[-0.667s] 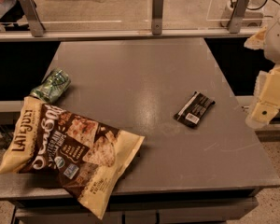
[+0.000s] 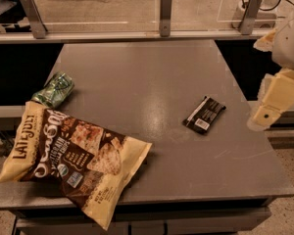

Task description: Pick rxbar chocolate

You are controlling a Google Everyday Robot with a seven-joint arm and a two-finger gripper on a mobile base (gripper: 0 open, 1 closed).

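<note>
Table: grey flat top point(image 2: 147, 77), seen from above and in front; its near edge and the frame below run out of the bottom of the view.
Rxbar chocolate: black wrapper point(image 2: 204, 114) lying flat on the right half of the table, set diagonally, with a small white label patch near its lower end. Print on the wrapper is not legible. Nothing touches it.
Gripper: cream-coloured end piece point(image 2: 272, 104) at the right edge of the view, over the table's right border, angled down and to the left. It is near the bar but apart from it, and nothing is held in it.
Gripper state: spread; only one blocky outline shows.
Arm: white body point(image 2: 290, 35) above the gripper, cut off by the right border.
Chip bag: large brown-and-cream bag point(image 2: 73, 155) at the front left, its lower corner hanging past the table's near edge. Small print is hard to read.
Green can: small shiny can point(image 2: 54, 89) at the left edge, just beyond the bag's top corner; whether the two touch cannot be told.
Back rail: horizontal bar with three upright brackets point(image 2: 165, 13) beyond the far edge; what lies behind is dim and unclear.
</note>
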